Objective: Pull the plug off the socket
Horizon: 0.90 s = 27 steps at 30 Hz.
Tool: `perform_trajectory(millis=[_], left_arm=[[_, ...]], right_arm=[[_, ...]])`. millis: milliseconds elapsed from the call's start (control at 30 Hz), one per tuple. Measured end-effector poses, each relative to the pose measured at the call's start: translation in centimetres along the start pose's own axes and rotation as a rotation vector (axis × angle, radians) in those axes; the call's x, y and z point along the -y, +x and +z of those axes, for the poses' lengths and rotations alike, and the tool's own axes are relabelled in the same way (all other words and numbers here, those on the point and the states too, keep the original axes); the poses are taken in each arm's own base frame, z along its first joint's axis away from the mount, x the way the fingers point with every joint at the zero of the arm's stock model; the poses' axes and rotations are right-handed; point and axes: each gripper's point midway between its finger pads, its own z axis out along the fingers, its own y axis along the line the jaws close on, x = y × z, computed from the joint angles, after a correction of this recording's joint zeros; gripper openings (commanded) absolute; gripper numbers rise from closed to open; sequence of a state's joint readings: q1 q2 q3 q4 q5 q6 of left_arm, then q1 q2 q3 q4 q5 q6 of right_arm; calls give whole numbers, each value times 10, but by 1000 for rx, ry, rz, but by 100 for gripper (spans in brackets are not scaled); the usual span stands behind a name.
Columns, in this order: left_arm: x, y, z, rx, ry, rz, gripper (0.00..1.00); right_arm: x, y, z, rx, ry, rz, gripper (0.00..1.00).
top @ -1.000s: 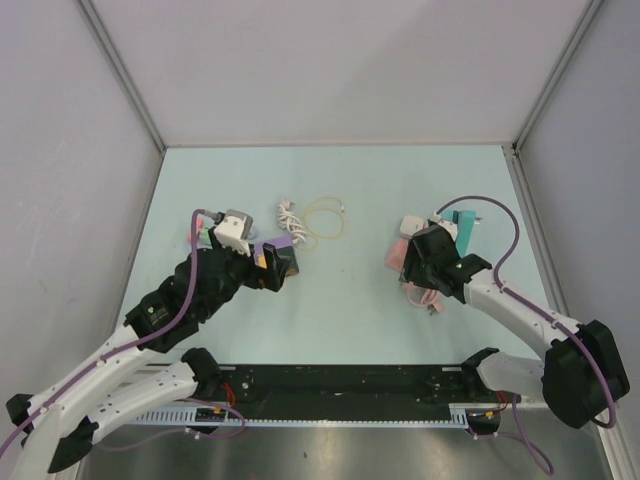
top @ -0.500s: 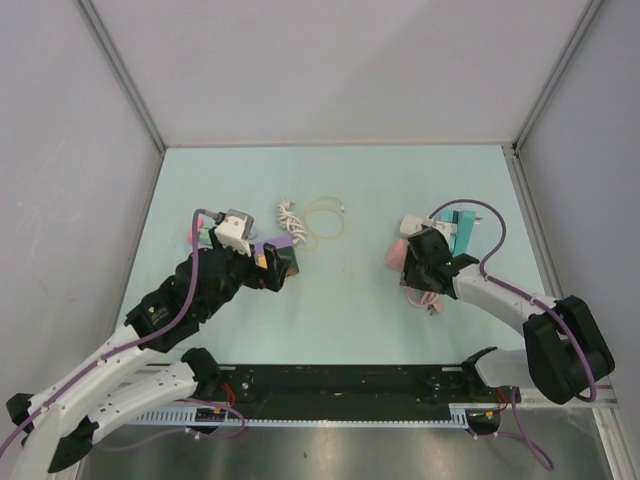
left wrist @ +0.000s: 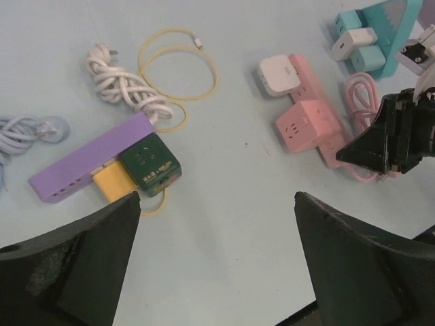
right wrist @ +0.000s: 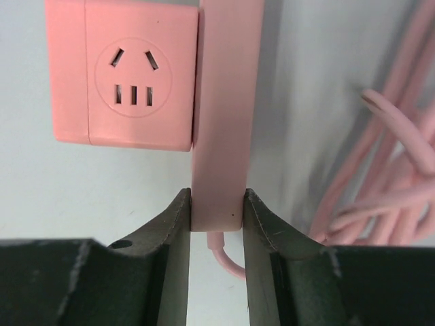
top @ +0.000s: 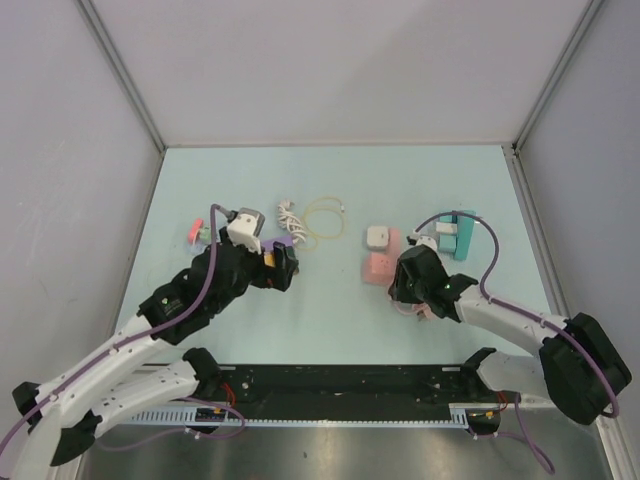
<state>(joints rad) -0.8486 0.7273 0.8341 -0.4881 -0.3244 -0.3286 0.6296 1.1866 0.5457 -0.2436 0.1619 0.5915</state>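
The right gripper [right wrist: 217, 210] is clamped on the near end of the pink strip [right wrist: 228, 102], one finger [right wrist: 173, 224] pressed to each long side, just above where the strip's cord leaves it. The strip lies flat on the table [top: 330, 300] and runs straight away from the fingers. A pink cube [right wrist: 122, 75] sits against its left side, face up, touching the strip along one edge (from here it cannot be told how deep it is seated). Further along the strip, at its far end, a white plug [left wrist: 279, 75] sits on the same side. On the strip's right the pink cord [right wrist: 394, 170] lies in loose coils, close beside it. Past the cord, towards the far right of the table, a teal strip [left wrist: 387, 41] lies with a small white plug [left wrist: 353, 42] in it, apart from the pink one.

The left gripper [left wrist: 214, 204] hangs above the table with its fingers spread wide and nothing between them. Just beyond its left finger [left wrist: 88, 251] lies a purple strip [left wrist: 75, 166], with a green cube [left wrist: 149, 161] and a yellow plug [left wrist: 112, 185] side by side against its near edge. A bundled white cord [left wrist: 122, 85] lies at the purple strip's far end, and a thin yellow cable [left wrist: 178, 30] is looped on the table next to it. In the top view the two grippers are well apart, the left over the purple strip and the right low at the pink one.
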Motion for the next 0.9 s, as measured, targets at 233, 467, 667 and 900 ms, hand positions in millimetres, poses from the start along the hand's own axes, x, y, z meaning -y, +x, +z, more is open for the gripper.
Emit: perform_trajectory(millis=[233, 467, 667, 900], left_arm=[[26, 26, 19, -130, 71, -113, 98], [49, 70, 51, -320, 94, -202, 97], [68, 92, 78, -399, 110, -295, 96], [98, 130, 108, -496, 123, -291, 94]], right_arm=[[-47, 31, -19, 8, -208, -37, 10], [-49, 54, -20, 31, -334, 67, 9], [-52, 56, -20, 71, -401, 161, 9], [-56, 63, -23, 78, -448, 196, 8]])
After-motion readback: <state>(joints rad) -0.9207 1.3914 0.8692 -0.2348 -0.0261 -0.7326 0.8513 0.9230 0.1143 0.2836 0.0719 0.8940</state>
